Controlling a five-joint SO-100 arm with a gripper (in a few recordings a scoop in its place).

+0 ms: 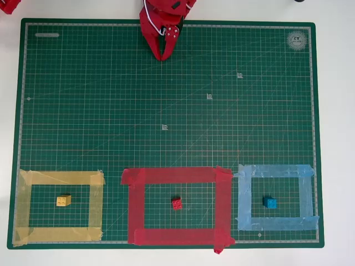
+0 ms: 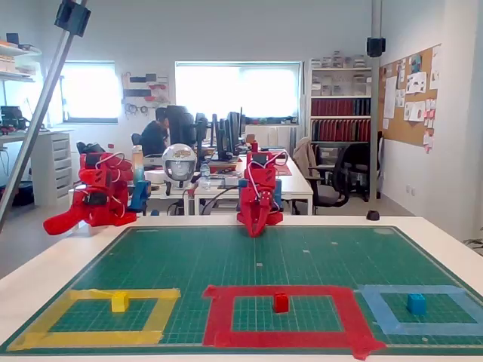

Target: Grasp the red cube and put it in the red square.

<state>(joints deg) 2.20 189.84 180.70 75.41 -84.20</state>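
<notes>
Resting inside the red square (image 1: 176,174), the red cube (image 1: 177,204) is judged already placed; the claw (image 1: 166,57) is parked far off, closed and empty.

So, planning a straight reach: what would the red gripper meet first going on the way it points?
The gripper tips point down at the green cutting mat just below them; it would likely meet that first.

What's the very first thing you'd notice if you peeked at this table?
Three tape frames in a row along the near edge of the green cutting mat: a yellow tape outline, a wide red tape square and a light blue tape outline. Each holds a tiny cube of its own colour, the small red cube in the middle one. At the far edge waits the red robot gripper, touching nothing.
</notes>
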